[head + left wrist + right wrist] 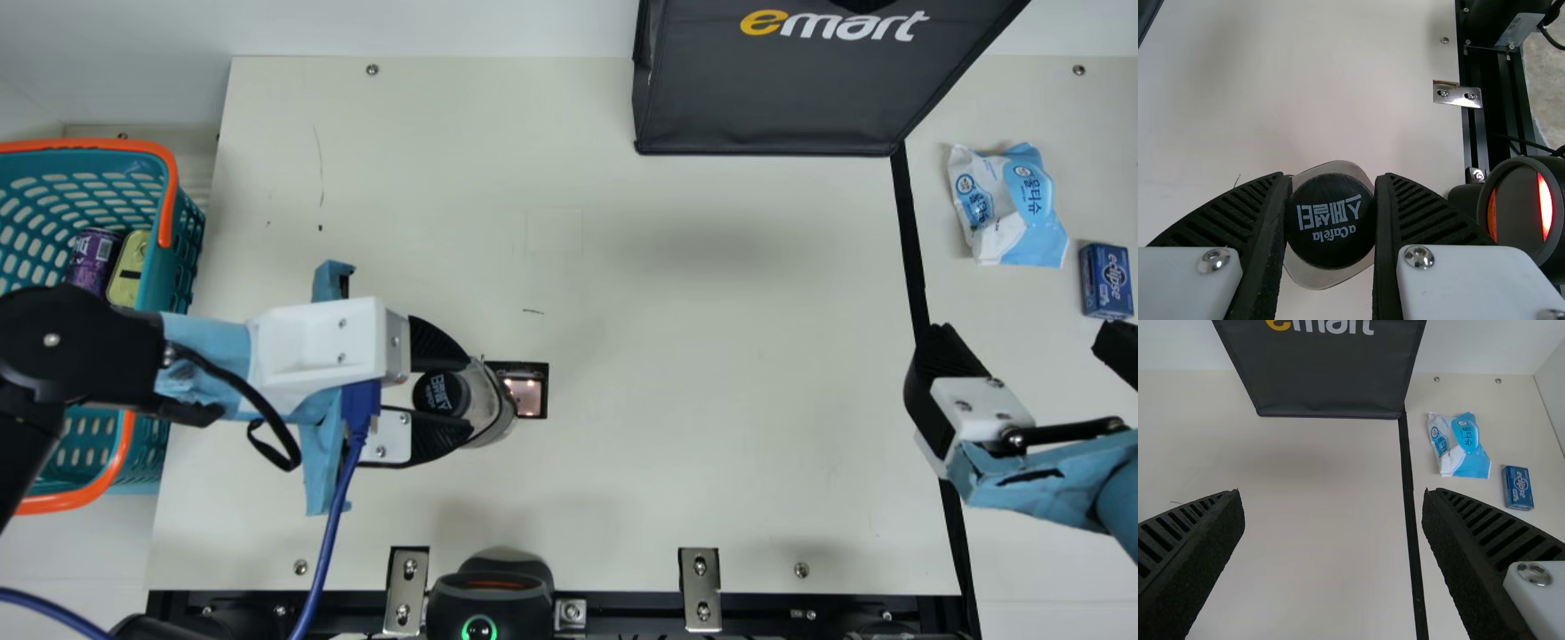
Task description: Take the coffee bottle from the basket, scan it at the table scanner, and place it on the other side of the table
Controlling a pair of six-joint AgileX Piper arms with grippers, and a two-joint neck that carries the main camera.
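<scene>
Coffee bottle (487,404) is clasped in my left pincer (467,394), right by the lit window (526,397) in the bench (711,356). My right pincer (1027,342) hangs released over the black strip (910,240), fingers spread apart

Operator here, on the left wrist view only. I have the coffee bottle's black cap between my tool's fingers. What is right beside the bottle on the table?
Observer: The main view shows a lit, black-framed glass window, just to the right of the coffee bottle there, which hides part of its frame.
Operator: And how does the right tool stand?
Observer: Open, with its two fingers wide apart and nothing held between them.
Operator: What lies on the right-hand side?
Observer: Past the black strip are a blue-and-white soft packet and a small blue box, with a gap between them.
</scene>
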